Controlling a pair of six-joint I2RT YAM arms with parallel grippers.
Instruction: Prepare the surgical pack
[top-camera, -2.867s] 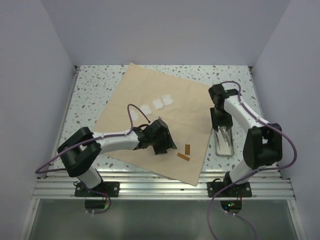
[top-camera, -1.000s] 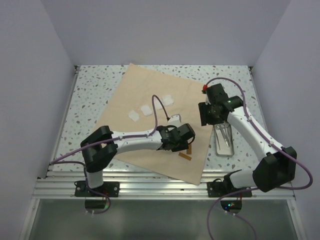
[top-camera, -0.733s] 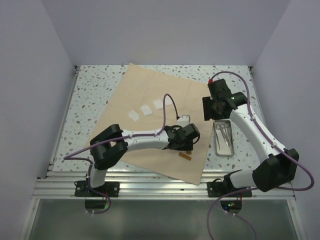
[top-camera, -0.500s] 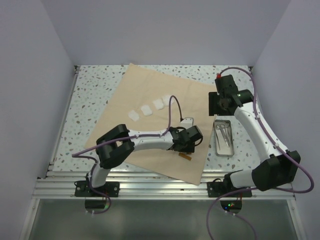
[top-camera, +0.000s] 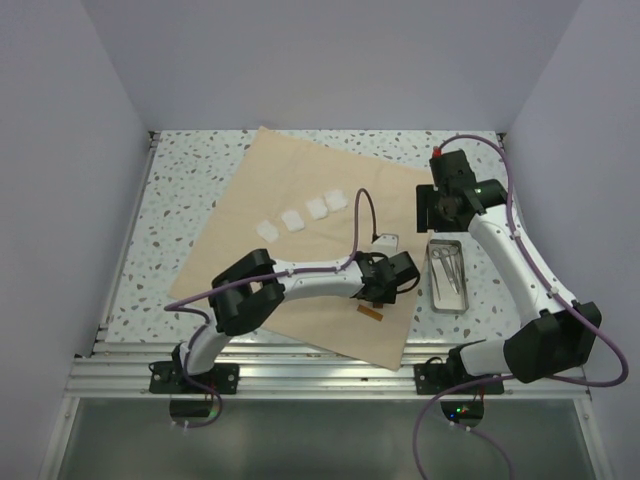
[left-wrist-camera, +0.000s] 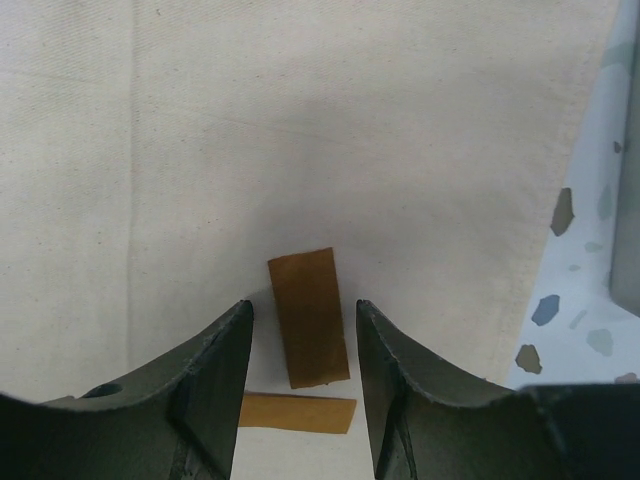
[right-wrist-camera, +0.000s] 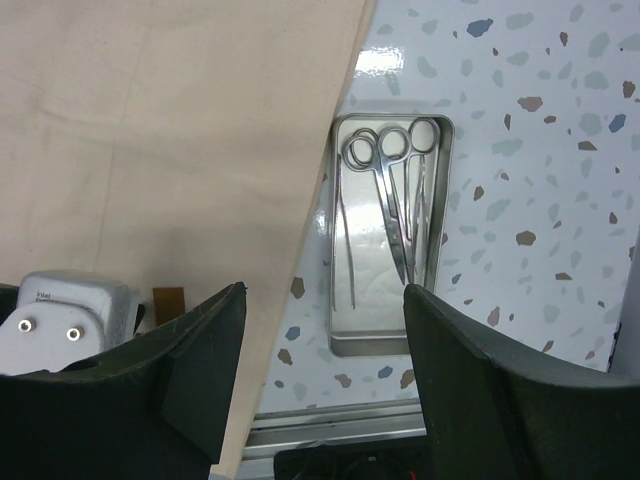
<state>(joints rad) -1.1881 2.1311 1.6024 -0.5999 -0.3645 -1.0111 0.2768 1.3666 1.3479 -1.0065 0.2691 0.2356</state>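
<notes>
The surgical pack (top-camera: 300, 250) lies spread flat as a wide tan cloth sheet across the table. My left gripper (top-camera: 383, 295) hovers low over the sheet's near right part. In the left wrist view it (left-wrist-camera: 303, 308) is open, its fingers either side of a small brown strip (left-wrist-camera: 308, 317) without touching it. A second brown strip (left-wrist-camera: 297, 412) lies crosswise just in front of the first. My right gripper (top-camera: 432, 215) hangs open and empty high above the cloth's right edge. In the right wrist view it (right-wrist-camera: 324, 292) frames that edge and the tray.
A small steel tray (top-camera: 449, 309) holding scissor-like instruments (right-wrist-camera: 395, 200) sits on the speckled table right of the cloth. Several white gauze squares (top-camera: 300, 215) lie in a row on the cloth's middle. Walls close in on three sides, and an aluminium rail (top-camera: 320, 375) runs along the near edge.
My left arm has reached rightward across the cloth until its gripper stands over the brown strips. My right gripper has lifted away from the tray and drawn back toward the far right.
</notes>
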